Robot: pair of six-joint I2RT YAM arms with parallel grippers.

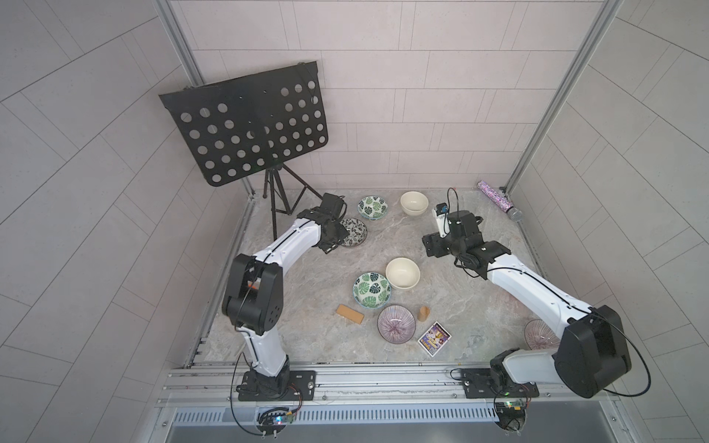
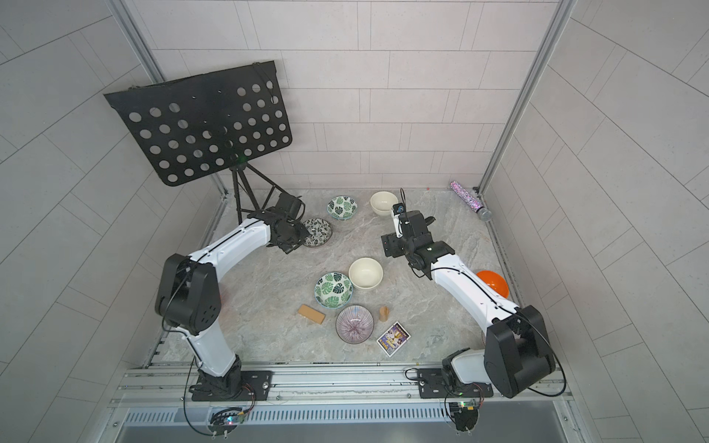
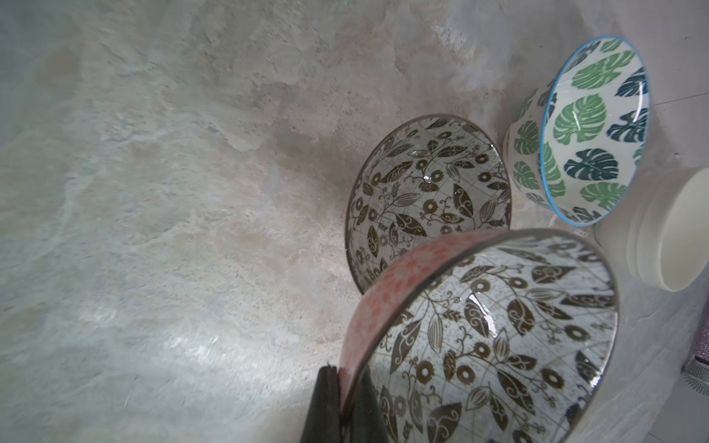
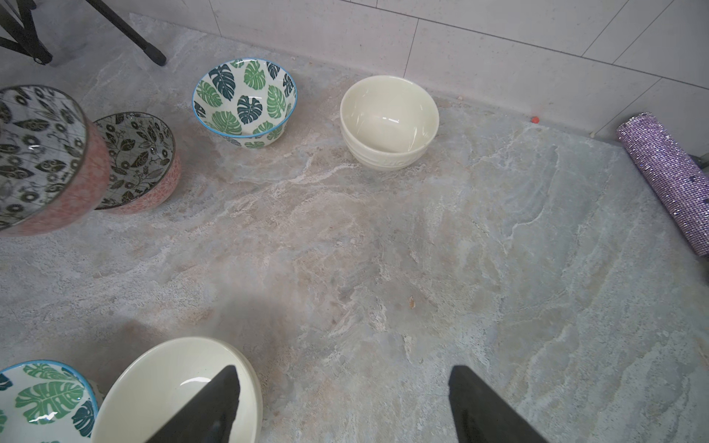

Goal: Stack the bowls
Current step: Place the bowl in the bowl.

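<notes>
We see no bowl inside another yet. Our left gripper [image 3: 343, 379] pinches the rim of one black leaf bowl [image 3: 498, 337], lifted and tipped, just beside its twin [image 3: 426, 184] at ten o'clock on the table [image 1: 383, 237]. We think it goes into the twin next. Our right gripper [image 4: 343, 370] hangs wide apart with nothing in it, near the middle cream bowl [image 4: 176, 395]. Left to do are the green leaf bowl [image 1: 371, 290] and its mate [image 1: 373, 207], the far cream bowl [image 1: 414, 202], the purple bowl [image 1: 396, 321] at six o'clock and the orange bowl [image 2: 493, 284] at three, half under our right arm. A wooden block [image 1: 350, 315] and a card [image 1: 434, 338] crowd the purple bowl.
</notes>
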